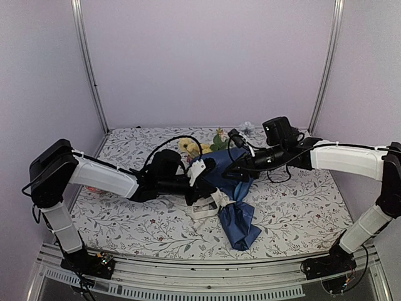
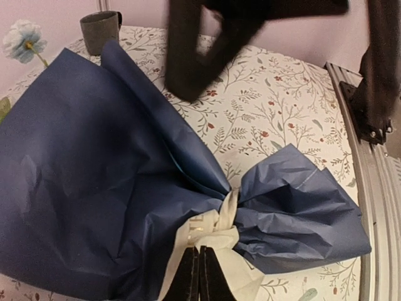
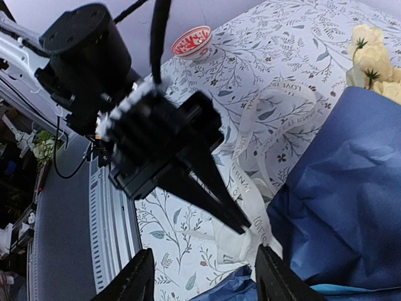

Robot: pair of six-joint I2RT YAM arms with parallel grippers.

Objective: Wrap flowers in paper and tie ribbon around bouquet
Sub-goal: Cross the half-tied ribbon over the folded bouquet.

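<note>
The bouquet lies mid-table, its dark blue paper (image 1: 241,222) (image 2: 94,188) (image 3: 351,188) gathered at a narrow waist. Yellow flowers (image 1: 188,147) (image 3: 373,56) stick out of the far end. The cream ribbon (image 1: 210,207) (image 2: 216,235) (image 3: 250,188) is wound round that waist and bunched into a knot, with loose loops on the cloth. My left gripper (image 1: 203,195) (image 2: 199,254) (image 3: 241,222) is shut on the ribbon right at the knot. My right gripper (image 1: 233,174) (image 3: 207,276) hovers above the knot, open, nothing between its fingers; both fingertips are well above the ribbon.
A red-patterned bowl (image 3: 193,41) sits on the floral tablecloth (image 1: 301,207) at the left. A dark cup (image 2: 100,28) and the bouquet's pale blue flower (image 2: 22,39) (image 1: 247,127) stand at the back. The metal rail (image 1: 207,276) runs along the near table edge.
</note>
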